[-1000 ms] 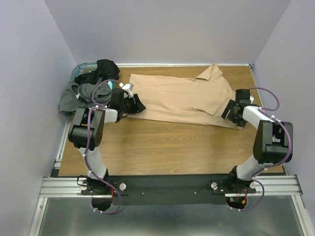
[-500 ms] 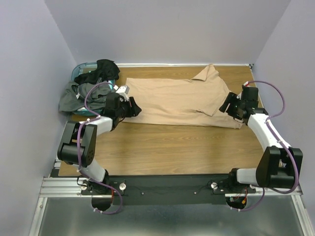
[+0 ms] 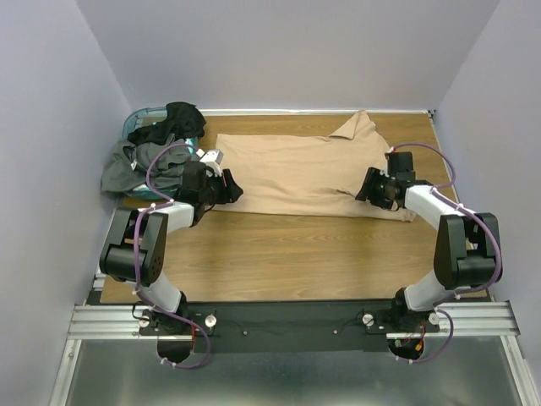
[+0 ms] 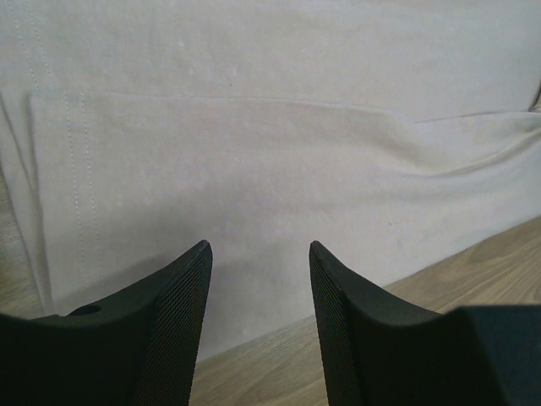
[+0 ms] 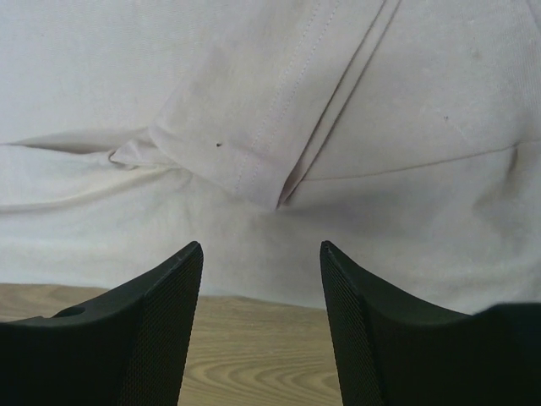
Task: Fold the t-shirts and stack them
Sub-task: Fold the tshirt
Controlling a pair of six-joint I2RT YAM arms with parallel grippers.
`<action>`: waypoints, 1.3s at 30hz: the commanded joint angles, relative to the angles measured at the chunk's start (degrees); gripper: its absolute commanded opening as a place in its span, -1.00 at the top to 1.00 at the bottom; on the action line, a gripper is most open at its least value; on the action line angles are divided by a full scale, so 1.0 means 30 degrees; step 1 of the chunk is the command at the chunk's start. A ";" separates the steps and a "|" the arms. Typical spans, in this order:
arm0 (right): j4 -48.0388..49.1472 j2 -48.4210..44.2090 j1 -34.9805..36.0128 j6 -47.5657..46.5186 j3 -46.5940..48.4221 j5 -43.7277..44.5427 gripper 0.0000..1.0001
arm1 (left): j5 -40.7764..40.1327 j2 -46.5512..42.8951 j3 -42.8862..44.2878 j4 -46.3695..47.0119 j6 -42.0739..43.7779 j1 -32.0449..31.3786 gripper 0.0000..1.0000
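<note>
Parted and empty, the left claw [image 3: 230, 188] is set low at the left end of the tan shirt [image 3: 296, 169]. In its wrist view the claw [image 4: 258, 247] is spread over the cloth beside the stitched hem [image 4: 51, 194], with bare wood just in front. The right claw [image 3: 370, 184] is likewise held wide with nothing gripped, at the shirt's right end. From its own camera the claw [image 5: 260, 245] is seen in front of a short sleeve [image 5: 254, 144] that lies folded onto the shirt body. Whether either claw touches the cloth cannot be told.

The tan shirt is laid flat across the far half of the worktop [image 3: 287, 245], collar at the far right. A dark grey shirt [image 3: 131, 165] and a black shirt [image 3: 179, 118] are heaped at the far left over a teal basket [image 3: 139, 114].
</note>
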 commanded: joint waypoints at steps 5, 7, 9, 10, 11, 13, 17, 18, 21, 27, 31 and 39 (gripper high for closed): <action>0.1391 0.1858 0.0024 -0.0100 0.0752 0.0305 -0.19 | 0.0120 0.0657 -0.0057 0.0657 0.0414 -0.0060 -0.16; 0.1508 0.2386 0.0053 -0.0129 0.1044 0.0218 -0.15 | 0.0149 0.0804 -0.0028 0.0657 0.0443 -0.0060 -0.16; 0.1654 0.2679 0.0082 -0.0159 0.1192 0.0159 -0.10 | 0.0120 0.0892 0.0060 0.0657 0.0443 -0.0060 -0.16; 0.1655 0.2768 0.0082 -0.0188 0.1308 0.0188 -0.10 | 0.0120 0.0922 0.0060 0.0657 0.0472 -0.0060 -0.15; 0.1655 0.2826 0.0111 -0.0159 0.1367 0.0188 -0.10 | 0.0120 0.0951 0.0060 0.0657 0.0472 -0.0060 -0.15; 0.1684 0.2827 0.0170 -0.0129 0.1456 0.0246 -0.09 | 0.0120 0.0952 0.0089 0.0686 0.0472 -0.0060 -0.16; 0.1684 0.2827 0.0258 -0.0100 0.1806 0.0451 -0.08 | 0.0178 0.1010 0.0090 0.0657 0.0472 -0.0060 -0.15; 0.1655 0.2827 0.0229 -0.0071 0.1866 0.0481 -0.08 | 0.0150 0.1010 0.0090 0.0657 0.0472 -0.0060 -0.15; 0.1655 0.3090 0.0229 -0.0071 0.2129 0.0510 -0.07 | 0.0149 0.0981 0.0119 0.0599 0.0472 -0.0060 -0.15; 0.1626 0.3792 0.0258 0.0046 0.2393 0.0423 0.06 | 0.0150 0.1039 0.0148 0.0482 0.0502 -0.0060 -0.15; 0.1654 0.3852 0.0345 0.0193 0.2219 0.0451 0.08 | 0.0179 0.1010 0.0178 0.0453 0.0560 -0.0060 -0.15; 0.1596 0.4057 0.0434 0.0485 0.2597 0.0334 0.99 | 0.0149 0.0981 0.0178 0.0423 0.0560 -0.0060 -0.15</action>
